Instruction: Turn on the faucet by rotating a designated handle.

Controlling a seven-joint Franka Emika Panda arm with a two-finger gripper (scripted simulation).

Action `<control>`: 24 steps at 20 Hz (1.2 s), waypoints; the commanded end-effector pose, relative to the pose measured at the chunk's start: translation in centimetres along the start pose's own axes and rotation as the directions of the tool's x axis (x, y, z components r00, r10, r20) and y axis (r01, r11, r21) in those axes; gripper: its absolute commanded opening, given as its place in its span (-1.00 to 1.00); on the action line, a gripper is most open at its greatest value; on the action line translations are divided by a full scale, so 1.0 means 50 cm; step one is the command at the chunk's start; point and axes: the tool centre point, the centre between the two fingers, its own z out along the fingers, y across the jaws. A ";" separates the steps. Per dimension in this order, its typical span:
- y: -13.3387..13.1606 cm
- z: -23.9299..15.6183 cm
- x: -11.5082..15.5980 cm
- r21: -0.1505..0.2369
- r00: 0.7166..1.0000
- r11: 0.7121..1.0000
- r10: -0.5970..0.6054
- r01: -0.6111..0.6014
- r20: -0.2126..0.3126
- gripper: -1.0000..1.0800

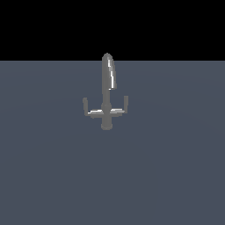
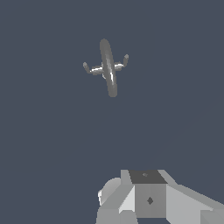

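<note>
Your gripper did not show clearly: the wrist view caught only a grey block of the arm's hardware at its lower edge, no fingertips, so you could not tell whether it stood open or closed. It hung well apart from the faucet (image 2: 108, 65), which stood alone on the bench (image 1: 176, 176). The task looked to be at its approach step, nothing touched. The handle (image 1: 122, 106) reached out toward 3 o'clock from the faucet's base in the exterior view. Your next move called for closing in beside that upturned tip, not the matching lever (image 1: 87, 108) at 9 o'clock. The arm was absent from the exterior view.
</note>
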 end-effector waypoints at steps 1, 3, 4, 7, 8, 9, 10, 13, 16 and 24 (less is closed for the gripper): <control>0.000 0.000 0.000 0.000 1.000 1.000 0.000 0.000 0.000 -1.00; 0.000 0.001 0.001 0.002 1.000 1.000 0.001 -0.001 0.001 -1.00; 0.001 0.001 0.003 0.004 1.000 1.000 0.002 -0.002 0.002 -1.00; 0.004 0.006 0.012 0.016 1.000 1.000 0.008 -0.008 0.009 -1.00; 0.006 0.008 0.016 0.022 1.000 1.000 0.011 -0.011 0.012 -1.00; 0.008 0.010 0.021 0.028 1.000 0.999 0.014 -0.015 0.016 -1.00; 0.010 0.013 0.026 0.036 1.000 0.999 0.018 -0.019 0.021 -1.00; 0.018 0.023 0.047 0.064 0.999 0.997 0.031 -0.033 0.037 -1.00; 0.027 0.038 0.072 0.099 0.997 0.994 0.047 -0.053 0.059 -1.00; 0.061 0.096 0.160 0.220 0.985 0.967 0.098 -0.127 0.140 -1.00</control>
